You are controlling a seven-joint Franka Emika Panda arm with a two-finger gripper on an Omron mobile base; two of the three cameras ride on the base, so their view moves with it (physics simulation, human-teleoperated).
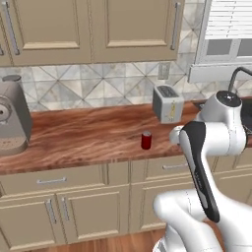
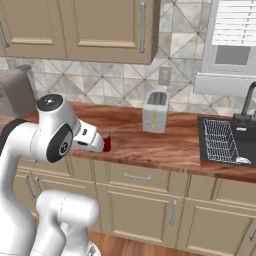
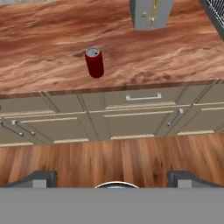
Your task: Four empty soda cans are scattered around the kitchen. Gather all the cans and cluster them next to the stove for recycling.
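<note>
1. A red soda can (image 1: 146, 140) is seen standing upright on the wood countertop (image 1: 83, 135), near its front edge.
2. A toaster (image 1: 168, 103) is set behind the can, to its right, well apart.
3. The gripper (image 3: 113, 177) is held wide apart above the floor, with nothing grasped.

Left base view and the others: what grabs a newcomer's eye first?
A lone red soda can stands upright on the reddish-brown countertop, near its front edge. Behind it and to its right sits a silver toaster against the tiled wall, with a grey coffee machine far left. In the hand view the open fingers hang over the wood floor, well short of the can.
</note>
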